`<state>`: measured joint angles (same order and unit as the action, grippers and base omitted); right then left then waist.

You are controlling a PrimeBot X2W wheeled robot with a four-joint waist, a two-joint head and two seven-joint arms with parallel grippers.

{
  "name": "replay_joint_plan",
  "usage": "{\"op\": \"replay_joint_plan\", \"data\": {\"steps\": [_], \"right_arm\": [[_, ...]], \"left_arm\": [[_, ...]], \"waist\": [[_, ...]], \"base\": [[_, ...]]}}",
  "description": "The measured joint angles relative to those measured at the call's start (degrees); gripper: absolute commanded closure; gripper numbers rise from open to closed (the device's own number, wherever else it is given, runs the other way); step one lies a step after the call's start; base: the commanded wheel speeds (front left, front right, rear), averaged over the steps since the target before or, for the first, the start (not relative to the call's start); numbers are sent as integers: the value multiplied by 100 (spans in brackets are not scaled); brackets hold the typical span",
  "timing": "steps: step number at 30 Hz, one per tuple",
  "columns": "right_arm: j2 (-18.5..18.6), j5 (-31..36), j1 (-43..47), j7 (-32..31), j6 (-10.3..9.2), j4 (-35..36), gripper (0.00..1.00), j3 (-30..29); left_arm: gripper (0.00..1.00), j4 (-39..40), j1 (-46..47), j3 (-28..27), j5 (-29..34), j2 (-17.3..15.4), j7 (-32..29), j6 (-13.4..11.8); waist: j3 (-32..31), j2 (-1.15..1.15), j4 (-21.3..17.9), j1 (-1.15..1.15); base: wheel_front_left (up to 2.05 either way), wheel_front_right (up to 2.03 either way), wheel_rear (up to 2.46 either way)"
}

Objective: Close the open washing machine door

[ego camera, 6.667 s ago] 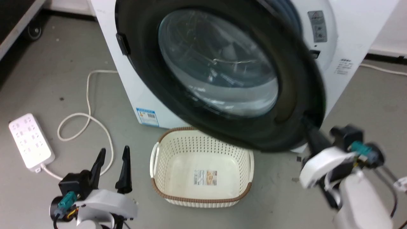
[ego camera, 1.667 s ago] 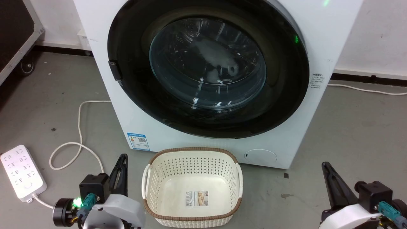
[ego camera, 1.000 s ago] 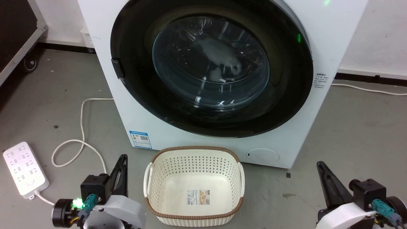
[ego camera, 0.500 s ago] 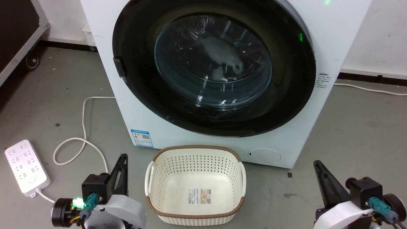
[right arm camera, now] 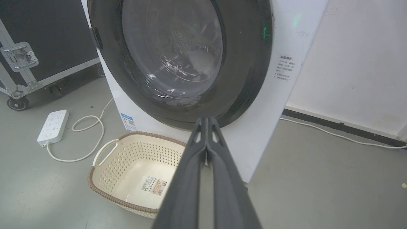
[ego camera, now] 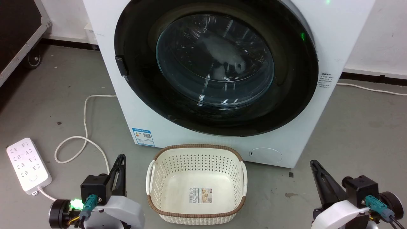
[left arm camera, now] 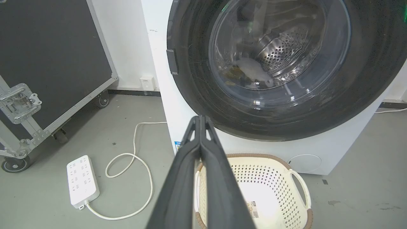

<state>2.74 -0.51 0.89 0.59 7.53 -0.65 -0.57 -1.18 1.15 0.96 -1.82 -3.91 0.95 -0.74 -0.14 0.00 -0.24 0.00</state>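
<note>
The washing machine point(ego camera: 340, 28) is a big white box filling the upper middle of the head view. Its round black-rimmed washing machine door point(ego camera: 287, 105) lies flush against the front, and a pale item shows behind the bulging glass. My left gripper point(ego camera: 121, 158) hangs at the lower left, shut and holding nothing, well short of the machine. At the lower right my right gripper point(ego camera: 313, 163) is also shut and empty, apart from the door. In the wrist views the left gripper point(left arm camera: 200, 118) and right gripper point(right arm camera: 207, 119) point toward the door point(left arm camera: 190, 82) point(right arm camera: 244, 79).
A cream perforated laundry basket point(ego camera: 171, 167) stands on the grey floor just before the machine, between my arms. A white power strip point(ego camera: 28, 165) with a looping cable point(ego camera: 85, 136) lies at the left. A black wheeled case point(left arm camera: 47, 57) stands at the far left.
Earlier the door stood swung out with my right gripper at its edge; now it lies flush and that gripper is back low. The left gripper has shut. The camera drifted slightly.
</note>
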Motion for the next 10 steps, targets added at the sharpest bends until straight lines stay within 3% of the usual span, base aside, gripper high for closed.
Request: {"op": "replay_joint_plan", "data": {"steps": [10], "right_arm": [[0, 8, -7, -51, 0, 33, 100, 54]], "left_arm": [[100, 82, -26, -71, 145, 93, -93, 43]], "waist": [[14, 0, 24, 0]], "base": [[0, 0, 0]]}}
